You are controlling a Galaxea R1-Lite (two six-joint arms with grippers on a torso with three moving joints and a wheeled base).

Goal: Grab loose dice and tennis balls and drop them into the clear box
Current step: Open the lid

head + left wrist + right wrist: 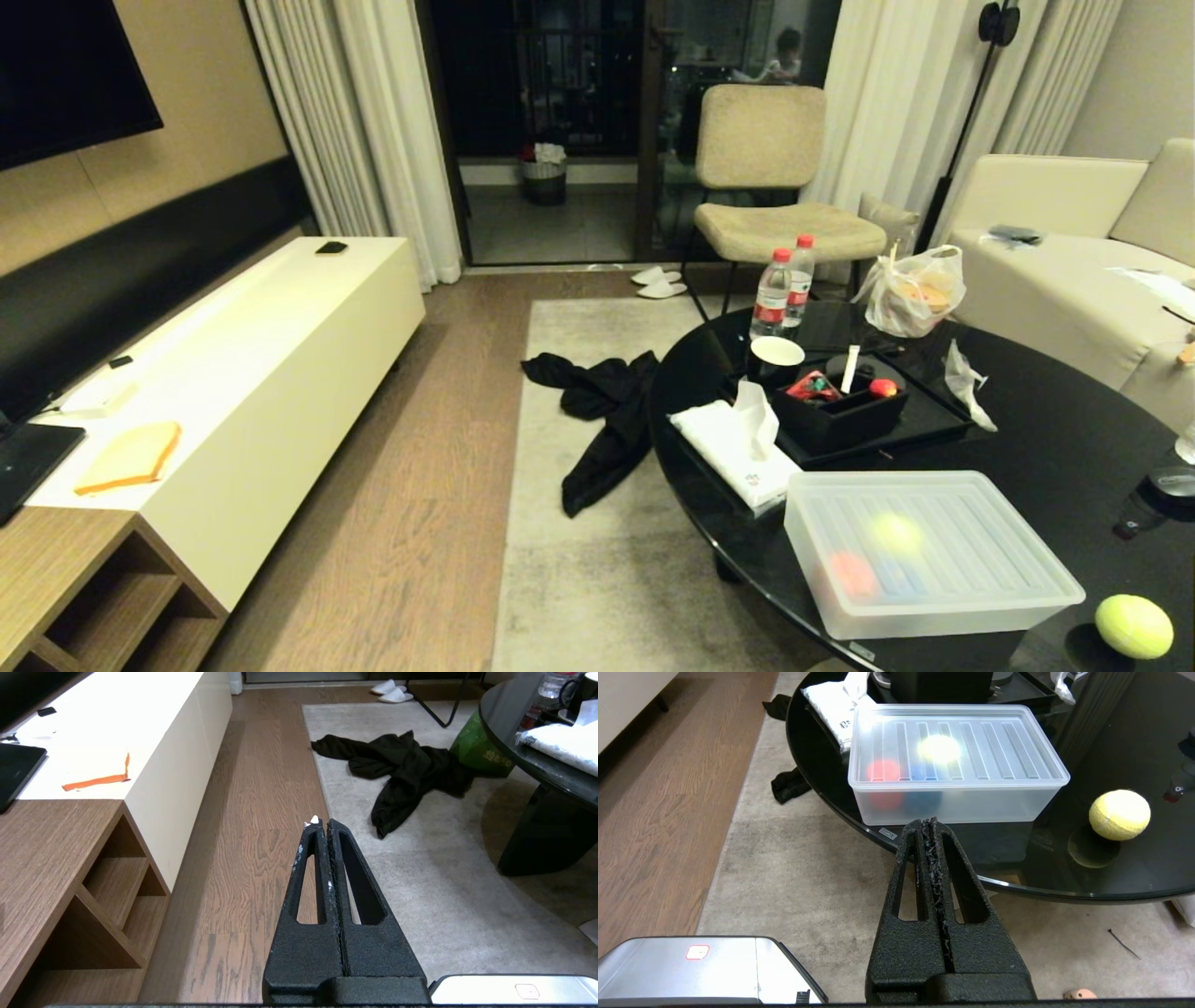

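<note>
The clear box [952, 614] stands lidded near the front edge of the round black table [1055, 439]. Yellow, red and blue blurs show through its frosted lid and wall [994, 805]; what they are I cannot tell. One tennis ball [1133, 626] lies loose on the glass just right of the box, also in the right wrist view [1119, 814]. What looks like a loose die lies on the rug at the bottom edge of the right wrist view. My right gripper [928, 822] is shut and empty over the rug, short of the table edge below the box. My left gripper [321, 822] is shut and empty above the floor. Neither arm shows in the head view.
Behind the box sit a tissue pack [738, 448], a black tray [924, 425] with a cup and small items, two water bottles [782, 289] and a plastic bag [915, 294]. A black garment [607, 420] lies on the rug. White cabinet [271, 373] left, chair [775, 224] behind, sofa [1055, 271] right.
</note>
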